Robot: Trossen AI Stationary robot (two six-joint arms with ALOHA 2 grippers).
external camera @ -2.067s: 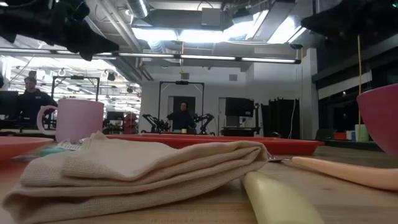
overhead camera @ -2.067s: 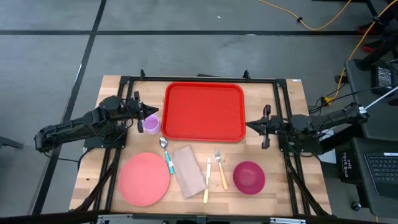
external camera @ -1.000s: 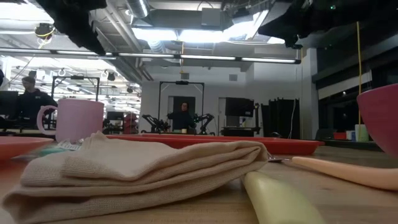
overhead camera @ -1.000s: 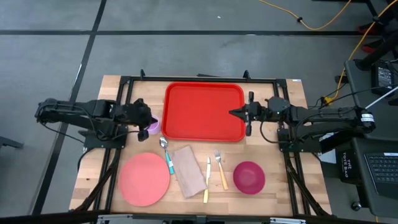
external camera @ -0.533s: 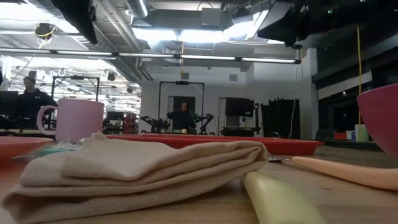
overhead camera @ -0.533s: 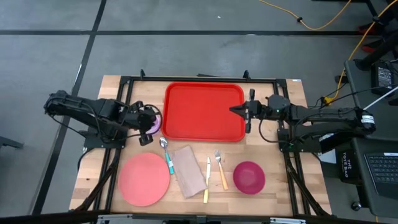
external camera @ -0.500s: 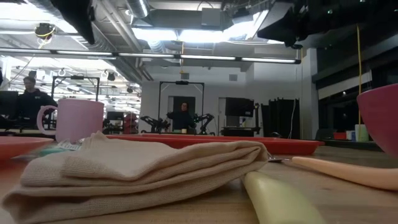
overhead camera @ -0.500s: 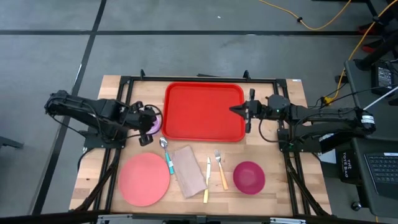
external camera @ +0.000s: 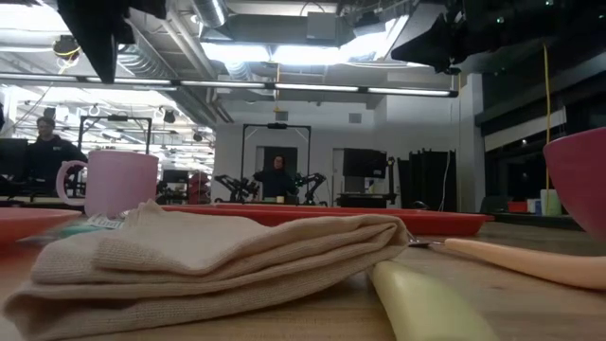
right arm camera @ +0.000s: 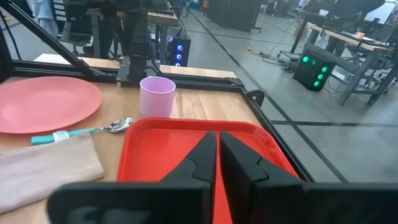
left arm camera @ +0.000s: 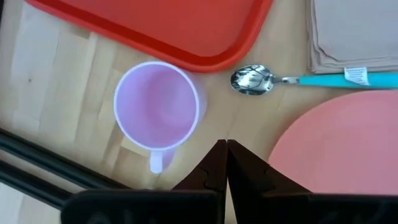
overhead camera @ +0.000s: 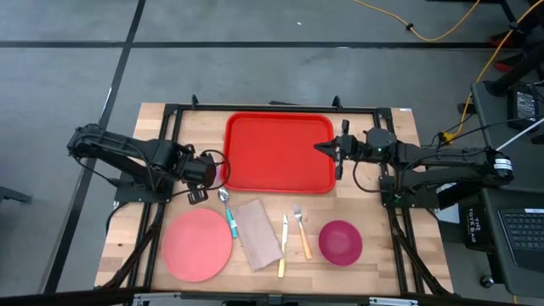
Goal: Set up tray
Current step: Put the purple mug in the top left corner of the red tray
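Observation:
The red tray (overhead camera: 280,153) lies flat at the far middle of the table. My left gripper (overhead camera: 197,194) is shut and points down beside the pink mug (left arm camera: 158,107), which stands upright off the tray's left near corner; the fingertips (left arm camera: 222,155) hover between the mug's handle and the pink plate (left arm camera: 339,146). My right gripper (overhead camera: 320,150) is shut and hangs above the tray's right rim (right arm camera: 186,134), pointing toward the table's left. Both arms stay high in the low view.
Along the near side lie the pink plate (overhead camera: 197,244), a spoon with a teal handle (overhead camera: 228,212), a folded beige napkin (overhead camera: 257,232), a yellow knife (overhead camera: 282,246), a fork (overhead camera: 302,231) and a magenta bowl (overhead camera: 340,241). People show in the room beyond.
My left gripper has moved toward the table's near edge, beside the mug, and has tipped to point down. My right gripper has moved left and toward the far edge, in over the tray's right rim. No object has moved.

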